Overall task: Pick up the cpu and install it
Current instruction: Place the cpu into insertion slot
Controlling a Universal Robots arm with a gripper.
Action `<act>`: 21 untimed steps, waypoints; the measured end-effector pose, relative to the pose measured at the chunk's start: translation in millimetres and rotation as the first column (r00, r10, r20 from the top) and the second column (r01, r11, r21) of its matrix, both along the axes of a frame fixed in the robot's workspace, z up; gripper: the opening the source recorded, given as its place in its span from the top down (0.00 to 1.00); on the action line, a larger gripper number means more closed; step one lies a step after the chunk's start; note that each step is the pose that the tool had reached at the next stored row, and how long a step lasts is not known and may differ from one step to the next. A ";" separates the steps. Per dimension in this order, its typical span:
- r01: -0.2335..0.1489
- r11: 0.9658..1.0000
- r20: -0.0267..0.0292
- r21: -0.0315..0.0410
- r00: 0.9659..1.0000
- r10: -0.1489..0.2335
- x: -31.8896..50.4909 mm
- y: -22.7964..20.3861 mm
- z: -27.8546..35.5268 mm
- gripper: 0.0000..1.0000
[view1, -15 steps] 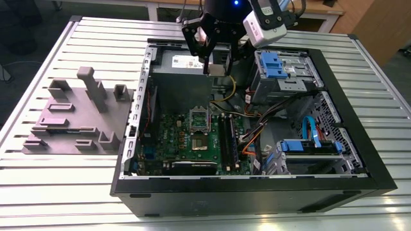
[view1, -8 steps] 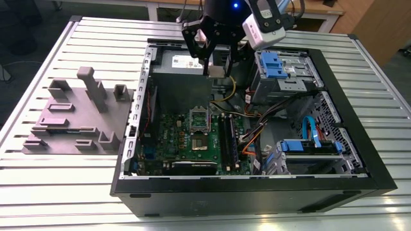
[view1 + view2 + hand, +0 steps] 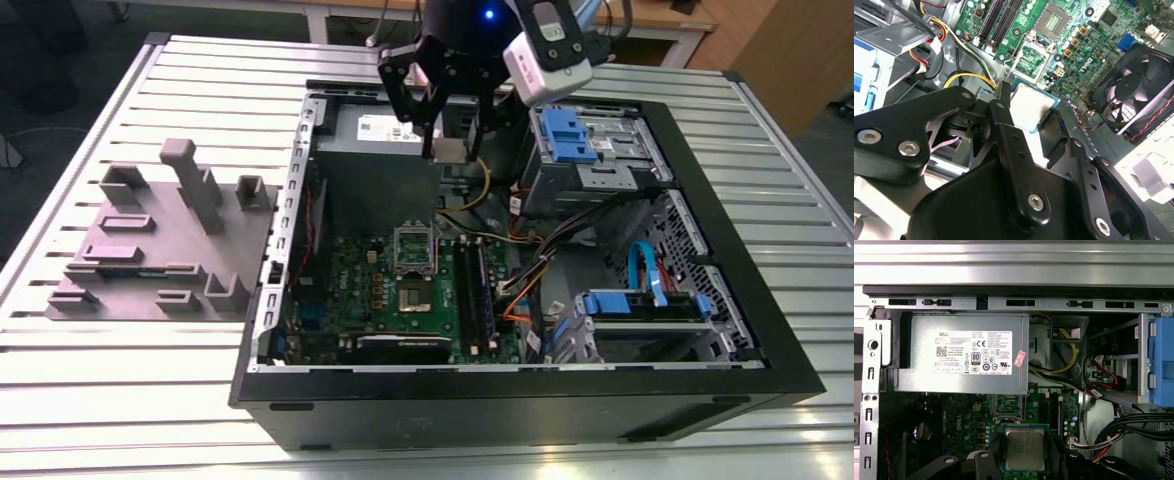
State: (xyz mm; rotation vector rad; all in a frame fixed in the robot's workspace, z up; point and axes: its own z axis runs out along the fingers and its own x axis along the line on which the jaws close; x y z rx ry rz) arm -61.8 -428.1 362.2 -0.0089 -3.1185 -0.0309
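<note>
Tool: my tool [image 3: 451,140] is clamped on the cpu [image 3: 1025,449], with a black finger [image 3: 1004,130] on each of two opposite edges (both wrist views show the chip framed between them).
Cpu: it hangs flat in the air with its silver top turned toward my wrist, and touches nothing but my fingers.
Cpu position: it is over the open computer case [image 3: 534,400], just beside the grey power supply box [image 3: 964,355].
Socket: the socket [image 3: 411,293] sits open on the green motherboard [image 3: 387,320], below the cpu and well apart from it.
Case: it lies on its side on the slatted tabletop [image 3: 160,380], toward the edge at the exterior view's right.
Grey fixture block [image 3: 160,250]: it rests on the tabletop beside the case, near the edge at the exterior view's left.
</note>
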 end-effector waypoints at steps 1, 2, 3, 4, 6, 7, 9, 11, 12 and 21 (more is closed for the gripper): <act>0.000 1.000 0.000 0.000 1.000 0.000 0.0 0.0 -0.2 0.53; 0.000 1.000 0.000 0.000 1.000 0.000 0.0 0.0 -0.4 0.53; 0.000 1.000 0.000 0.000 1.000 0.000 0.0 0.0 -0.7 0.53; 0.000 1.000 0.000 0.000 1.000 0.000 0.0 0.0 -0.9 0.53; 0.000 1.000 0.000 0.000 1.000 0.000 0.0 0.0 -1.3 0.53; 0.000 1.000 0.000 0.000 1.000 0.000 0.0 0.0 -1.8 0.53; 0.000 1.000 0.000 0.000 1.000 0.000 0.0 0.0 -2.1 0.53; 0.000 1.000 0.000 0.000 1.000 0.000 0.0 0.0 -2.2 0.53; 0.000 1.000 0.000 0.000 1.000 0.000 0.0 0.0 -2.2 0.53; 0.000 1.000 0.000 0.000 1.000 0.000 0.0 0.0 -2.5 0.53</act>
